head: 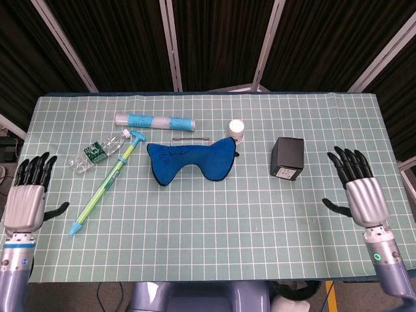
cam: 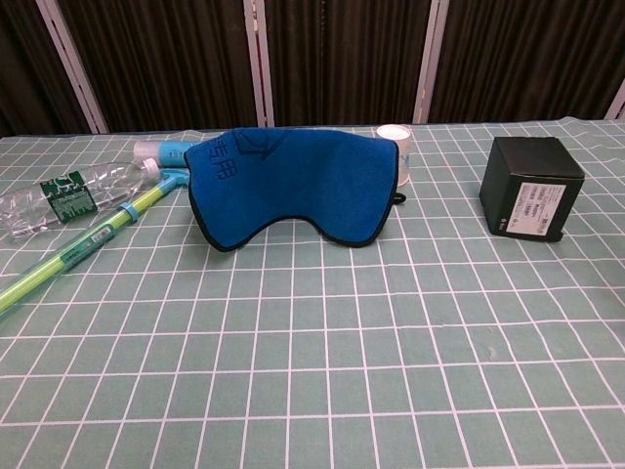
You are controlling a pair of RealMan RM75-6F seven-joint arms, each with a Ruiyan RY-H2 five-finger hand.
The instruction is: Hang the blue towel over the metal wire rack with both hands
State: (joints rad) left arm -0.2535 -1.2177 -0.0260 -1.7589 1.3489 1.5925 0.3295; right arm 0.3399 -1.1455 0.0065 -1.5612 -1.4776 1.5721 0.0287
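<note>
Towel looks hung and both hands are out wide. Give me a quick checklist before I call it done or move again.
1. Blue towel draped over the metal wire rack: ok.
2. Towel hangs evenly on the far side: cannot tell, hidden.
3. Left hand holds nothing, fingers apart: ok.
4. Right hand holds nothing, fingers apart: ok.
5. Both hands apart from the black box and green stick: ok.
6. White cup upright beside the towel: ok.
</note>
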